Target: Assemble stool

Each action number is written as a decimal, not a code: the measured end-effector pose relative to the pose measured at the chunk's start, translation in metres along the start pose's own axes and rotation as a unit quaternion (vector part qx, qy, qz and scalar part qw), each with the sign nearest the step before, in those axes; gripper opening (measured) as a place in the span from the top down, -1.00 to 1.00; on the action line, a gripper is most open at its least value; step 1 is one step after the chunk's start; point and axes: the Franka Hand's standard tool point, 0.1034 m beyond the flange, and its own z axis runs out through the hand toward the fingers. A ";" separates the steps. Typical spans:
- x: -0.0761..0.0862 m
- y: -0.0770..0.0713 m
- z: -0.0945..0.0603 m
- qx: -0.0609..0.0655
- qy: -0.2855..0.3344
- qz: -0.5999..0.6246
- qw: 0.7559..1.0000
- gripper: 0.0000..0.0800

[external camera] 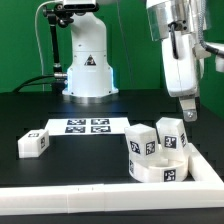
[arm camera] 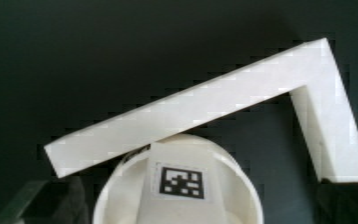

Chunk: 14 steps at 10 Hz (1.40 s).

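Note:
The stool's round white seat (external camera: 160,170) lies at the exterior view's right, inside the wall's corner. Two chunky tagged legs (external camera: 140,143) (external camera: 172,133) stand on it. A third leg (external camera: 35,143) lies loose at the exterior view's left. My gripper (external camera: 187,110) hangs just above and slightly behind the right-hand leg. In the wrist view the round white seat with a tagged leg on it fills the space under my gripper (arm camera: 194,216). The dark fingers (arm camera: 55,198) stand apart on either side of it, and no contact shows.
The long white L-shaped border wall (external camera: 90,192) runs along the front and up the right side; its corner shows in the wrist view (arm camera: 282,85). The marker board (external camera: 86,126) lies at mid-table. The robot's white base (external camera: 88,65) stands behind it.

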 end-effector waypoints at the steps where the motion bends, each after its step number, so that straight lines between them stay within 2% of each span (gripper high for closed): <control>1: 0.000 0.000 0.000 -0.001 0.000 -0.027 1.000 -0.62; 2: 0.001 0.001 -0.001 -0.016 0.008 -0.118 0.993 -0.62; 5: 0.000 -0.002 -0.003 -0.024 0.023 -0.319 0.947 -0.62; 10: 0.002 -0.003 -0.003 -0.028 0.022 -0.457 0.889 -0.62; 11: 0.002 -0.003 -0.003 -0.030 0.022 -0.499 0.866 -0.62; 13: 0.004 -0.003 -0.004 -0.043 0.037 -0.617 0.785 -0.62; 14: 0.002 -0.003 -0.005 -0.048 0.042 -0.654 0.753 -0.62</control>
